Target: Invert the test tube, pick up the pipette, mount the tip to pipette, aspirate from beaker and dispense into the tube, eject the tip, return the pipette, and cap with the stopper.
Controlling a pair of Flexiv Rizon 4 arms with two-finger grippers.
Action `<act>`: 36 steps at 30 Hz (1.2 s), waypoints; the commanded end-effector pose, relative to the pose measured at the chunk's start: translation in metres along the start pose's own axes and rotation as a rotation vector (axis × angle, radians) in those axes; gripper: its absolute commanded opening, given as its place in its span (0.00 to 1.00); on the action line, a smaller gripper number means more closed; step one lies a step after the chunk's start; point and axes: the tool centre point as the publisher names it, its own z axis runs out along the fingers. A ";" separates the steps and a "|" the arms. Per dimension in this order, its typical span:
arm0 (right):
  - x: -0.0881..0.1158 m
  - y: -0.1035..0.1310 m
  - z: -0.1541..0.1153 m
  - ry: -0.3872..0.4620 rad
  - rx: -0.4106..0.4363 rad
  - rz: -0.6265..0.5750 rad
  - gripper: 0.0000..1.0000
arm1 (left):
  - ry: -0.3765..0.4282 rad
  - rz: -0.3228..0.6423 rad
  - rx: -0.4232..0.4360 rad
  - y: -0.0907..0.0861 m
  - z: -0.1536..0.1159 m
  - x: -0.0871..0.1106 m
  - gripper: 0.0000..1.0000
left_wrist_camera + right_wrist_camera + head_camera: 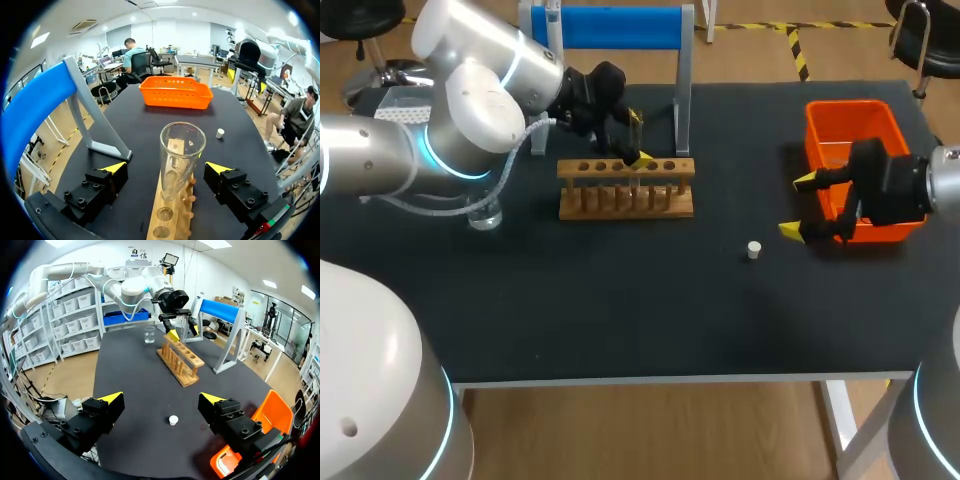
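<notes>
A clear test tube (181, 160) stands mouth-up in the wooden rack (625, 188). My left gripper (638, 140) hangs over the rack, open. In the left wrist view its fingers (112, 172) flank the tube without touching it. The white stopper (753, 249) lies on the black table right of the rack. My right gripper (797, 206) is open and empty just right of the stopper, in front of the orange basket (855, 130). In the right wrist view the stopper (173, 420) lies under and ahead of the open right gripper (161, 399). A glass beaker (485, 215) sits left of the rack.
The blue pipette stand (610, 28) rises behind the rack, with grey legs (684, 90) close to its right end. The orange basket (175, 92) takes up the table's right back. My left arm (470, 110) spans the back left above the beaker.
</notes>
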 end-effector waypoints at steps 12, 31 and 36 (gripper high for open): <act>0.011 -0.035 0.038 -0.065 0.074 0.048 1.00 | 0.002 -0.001 -0.003 0.000 -0.001 0.000 1.00; 0.008 -0.068 0.061 -0.191 0.217 0.102 1.00 | 0.002 -0.001 -0.003 0.000 -0.001 0.000 1.00; 0.005 -0.071 0.063 -0.197 0.218 0.109 0.85 | 0.002 -0.001 -0.003 0.000 -0.001 0.000 1.00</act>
